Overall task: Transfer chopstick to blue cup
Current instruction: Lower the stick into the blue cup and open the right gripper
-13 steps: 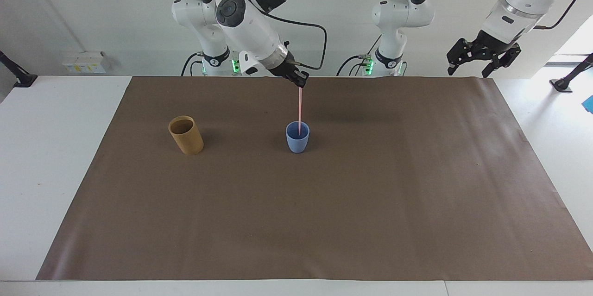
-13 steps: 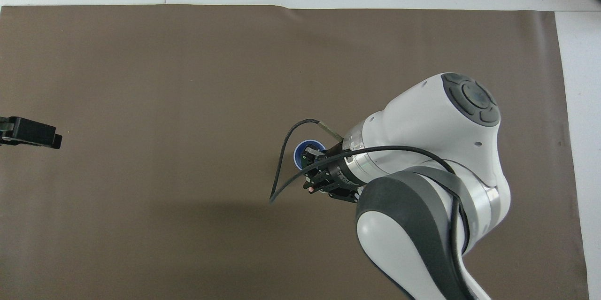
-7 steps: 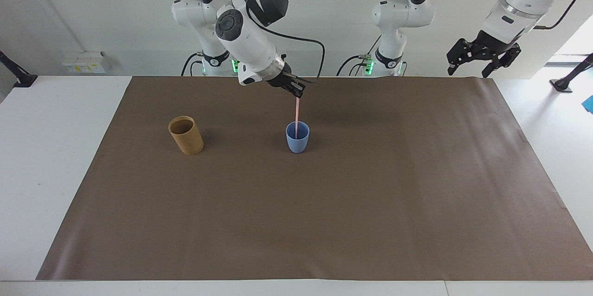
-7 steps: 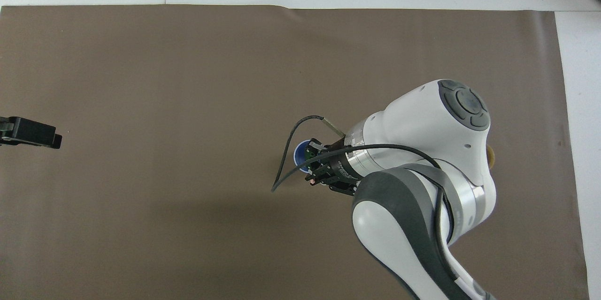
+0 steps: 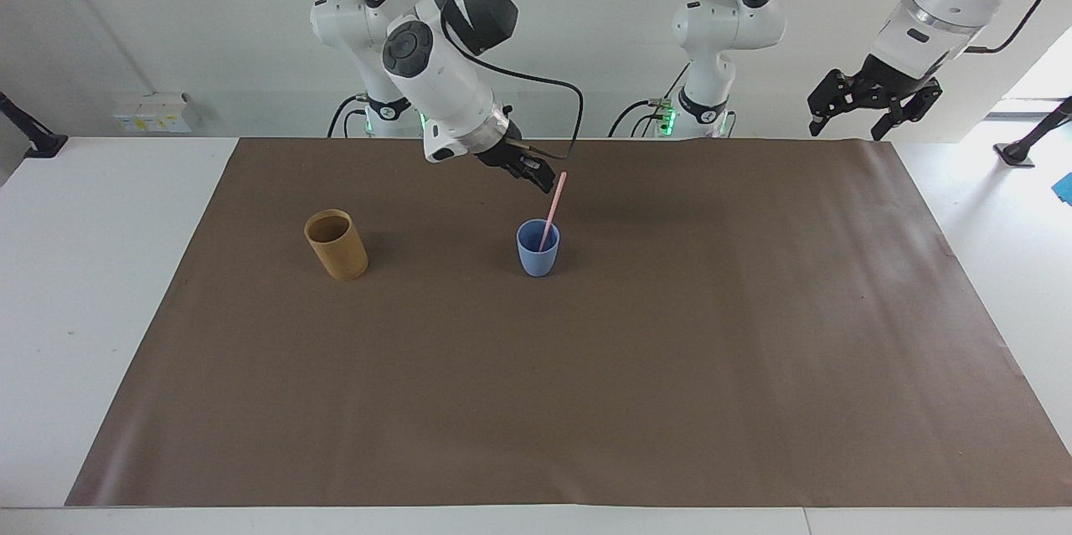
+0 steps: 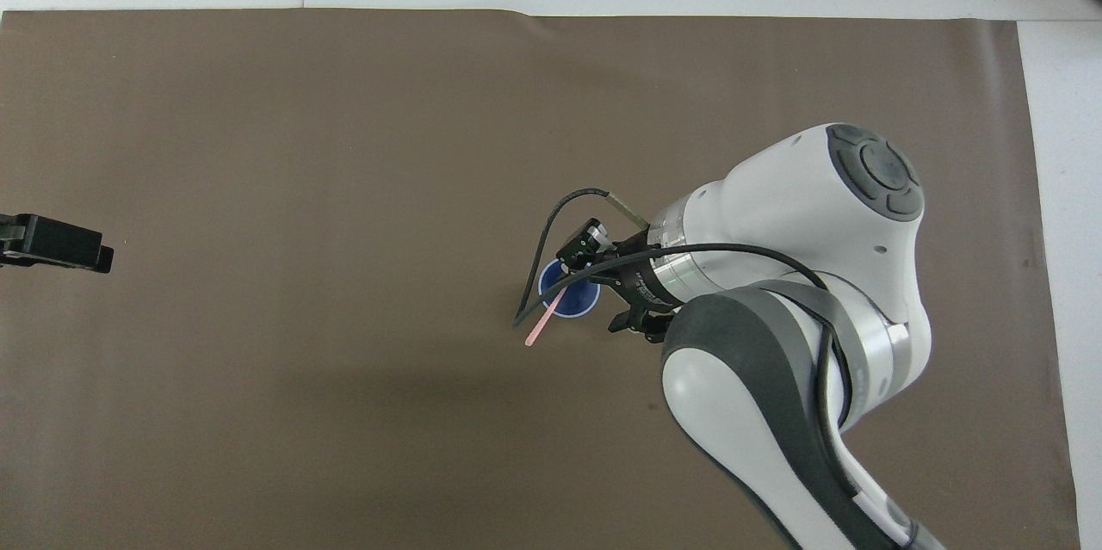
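The pale-pink chopstick (image 5: 553, 204) stands in the light-blue cup (image 5: 537, 254), leaning on the rim with its top tilted toward the left arm's end of the table. My right gripper (image 5: 536, 177) hangs open just above the cup, beside the stick's top and apart from it. From overhead the chopstick (image 6: 542, 322) sticks out of the blue cup (image 6: 578, 302), and the right gripper (image 6: 607, 283) spreads over the cup's rim. My left gripper (image 5: 871, 112) waits raised and open over the mat's corner at the left arm's end; its tip (image 6: 60, 244) shows at the overhead view's edge.
A tan-brown cylindrical cup (image 5: 336, 244) stands on the brown mat (image 5: 586, 393) toward the right arm's end, level with the blue cup. The right arm hides it in the overhead view. White table borders the mat (image 6: 344, 145).
The right gripper lowered the chopstick into the blue cup, then opened and let it go. The stick tipped over to lean on the rim. The left arm has not moved.
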Motion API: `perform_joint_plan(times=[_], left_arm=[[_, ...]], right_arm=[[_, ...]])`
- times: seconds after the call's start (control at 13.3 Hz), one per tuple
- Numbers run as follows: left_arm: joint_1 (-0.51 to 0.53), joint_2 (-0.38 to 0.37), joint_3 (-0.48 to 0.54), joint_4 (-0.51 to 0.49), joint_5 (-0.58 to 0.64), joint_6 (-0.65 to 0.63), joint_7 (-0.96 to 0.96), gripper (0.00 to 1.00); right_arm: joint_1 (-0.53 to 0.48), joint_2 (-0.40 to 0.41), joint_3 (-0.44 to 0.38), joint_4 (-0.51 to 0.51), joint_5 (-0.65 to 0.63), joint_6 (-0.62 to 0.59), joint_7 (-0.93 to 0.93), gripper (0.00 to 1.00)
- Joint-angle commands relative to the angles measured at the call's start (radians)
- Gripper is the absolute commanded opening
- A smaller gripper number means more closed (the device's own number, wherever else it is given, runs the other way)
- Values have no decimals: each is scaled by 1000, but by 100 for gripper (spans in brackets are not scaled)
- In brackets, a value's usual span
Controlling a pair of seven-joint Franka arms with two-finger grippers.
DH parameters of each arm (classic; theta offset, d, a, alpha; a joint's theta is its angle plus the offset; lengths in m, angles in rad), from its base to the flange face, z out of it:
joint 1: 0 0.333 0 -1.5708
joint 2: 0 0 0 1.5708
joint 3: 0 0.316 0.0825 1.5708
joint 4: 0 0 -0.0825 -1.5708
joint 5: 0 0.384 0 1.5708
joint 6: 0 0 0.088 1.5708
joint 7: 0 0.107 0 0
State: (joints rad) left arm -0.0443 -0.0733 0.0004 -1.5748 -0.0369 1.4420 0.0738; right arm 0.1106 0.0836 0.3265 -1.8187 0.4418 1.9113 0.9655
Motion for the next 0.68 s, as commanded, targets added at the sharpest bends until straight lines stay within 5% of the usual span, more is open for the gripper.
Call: perform_joint_plan(times=[0.0, 0.6], left_arm=[[11, -11, -5, 2, 5, -14, 11, 100], [11, -11, -5, 2, 5, -14, 11, 100]], right_arm=[[-83, -62, 0, 21, -90, -38, -118, 100], [-161, -186, -35, 71, -385, -213, -552, 100]])
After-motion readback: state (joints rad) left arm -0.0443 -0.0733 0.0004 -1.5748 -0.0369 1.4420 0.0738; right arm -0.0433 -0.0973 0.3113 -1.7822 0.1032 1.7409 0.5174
